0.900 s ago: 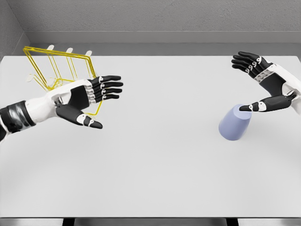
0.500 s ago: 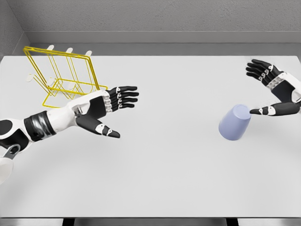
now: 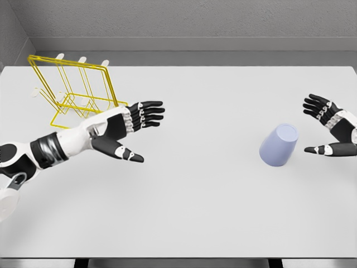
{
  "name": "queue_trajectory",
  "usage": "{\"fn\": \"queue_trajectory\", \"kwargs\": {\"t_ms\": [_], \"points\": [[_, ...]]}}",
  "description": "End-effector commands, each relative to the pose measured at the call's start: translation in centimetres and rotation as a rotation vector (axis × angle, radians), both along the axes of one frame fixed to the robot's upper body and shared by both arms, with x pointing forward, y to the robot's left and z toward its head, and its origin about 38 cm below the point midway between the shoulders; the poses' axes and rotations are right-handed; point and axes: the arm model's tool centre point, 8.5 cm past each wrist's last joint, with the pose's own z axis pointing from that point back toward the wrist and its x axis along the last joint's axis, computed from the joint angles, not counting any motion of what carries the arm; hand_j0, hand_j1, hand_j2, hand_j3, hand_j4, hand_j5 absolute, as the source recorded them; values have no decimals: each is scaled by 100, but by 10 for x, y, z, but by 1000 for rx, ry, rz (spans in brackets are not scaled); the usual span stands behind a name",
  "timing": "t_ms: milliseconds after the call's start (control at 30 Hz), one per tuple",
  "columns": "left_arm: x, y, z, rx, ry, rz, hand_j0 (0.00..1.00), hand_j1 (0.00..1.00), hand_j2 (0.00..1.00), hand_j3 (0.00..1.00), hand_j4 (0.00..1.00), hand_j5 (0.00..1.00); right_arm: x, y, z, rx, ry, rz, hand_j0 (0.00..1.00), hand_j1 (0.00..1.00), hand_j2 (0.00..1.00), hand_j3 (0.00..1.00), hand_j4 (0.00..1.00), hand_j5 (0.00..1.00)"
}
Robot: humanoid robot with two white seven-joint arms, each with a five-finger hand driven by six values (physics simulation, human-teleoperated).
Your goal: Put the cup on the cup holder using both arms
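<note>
A yellow wire rack (image 3: 75,84) is seen at the far left of the white tabletop (image 3: 195,195), with three pale pegs along its far edge. Nothing is held in it.

The cup (image 3: 279,145), pale lilac, is found on the right half of the tabletop, well apart from the rack. It stands upside down, its closed flat end up, its wider end down on the tabletop.

The left hand (image 3: 125,125) is stretched out just near and right of the rack, overlapping its near right corner in the view. Its fingers are extended and held close together, pointing right, with the thumb spread toward the near side; nothing is grasped. The right hand (image 3: 333,131) is seen at the right edge, near the cup but apart from it, with its fingers spread, its thumb pointed left toward the cup, and nothing grasped.

Compared with half a second before, the right hand has been drawn nearer and further right, so that its thumb tip is no longer at the cup. The left hand is nearly unchanged, and the cup and rack have not shifted.
</note>
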Motion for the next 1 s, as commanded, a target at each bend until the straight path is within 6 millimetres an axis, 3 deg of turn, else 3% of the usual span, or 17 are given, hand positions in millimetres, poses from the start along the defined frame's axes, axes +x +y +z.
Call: {"fn": "queue_trajectory", "kwargs": {"t_ms": [0,100,267,467,567,767,967], "points": [[2,-6,-5,-5,1,6,100,100,100,100,100,100,0,2,-8,22,10,-13,100,100,100,100,100,100],[9,-18,-25,14,9,29,100,100,100,100,100,100,0,0,-19,33,30,-38,100,100,100,100,100,100],[9,-21,-25,10,-2,28,100,100,100,100,100,100,-4,-9,-34,33,68,-79,100,100,100,100,100,100],[9,-20,-28,58,-151,38,100,100,100,100,100,100,-15,-3,-55,52,108,-84,100,100,100,100,100,100],[5,-21,-28,43,-215,35,100,100,100,100,100,100,-18,-1,-59,54,117,-79,100,100,100,100,100,100],[10,-34,-59,-7,-132,74,100,100,100,100,100,100,-17,3,-60,59,114,-74,100,100,100,100,100,100],[14,-44,-64,-31,-171,151,100,100,100,100,100,100,-13,16,-64,84,109,-62,100,100,100,100,100,100]]}}
